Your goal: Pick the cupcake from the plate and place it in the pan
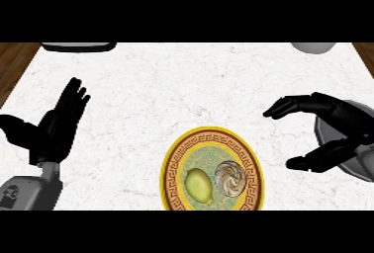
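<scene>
Closest to the lower edge lies a round plate (175, 168) with a gold key-pattern rim and a pale green centre, on the white marble counter (182, 84). On its right half sits the cupcake (230, 178), topped with a brown and cream swirl. It stands upright with the swirl facing up, and its outline looks slightly longer along the line running away from the robot. Just beside it, on the plate's left half, lies a yellow-green lemon (199, 185), its long axis slanting from upper left to lower right.

A dark mark on the grey left forearm (25, 195) is too small to read. Above it the black left hand (55, 131) rests open near the left edge, fingers straight and pointing up.

At the right, the black right hand (332, 116) hangs over the grey pan (354, 167), well apart from the cupcake. Its fingers and thumb form a wide curve with nothing between them.

A dark grey object (76, 46) and a pale rounded one (314, 47) show at the far edge.
</scene>
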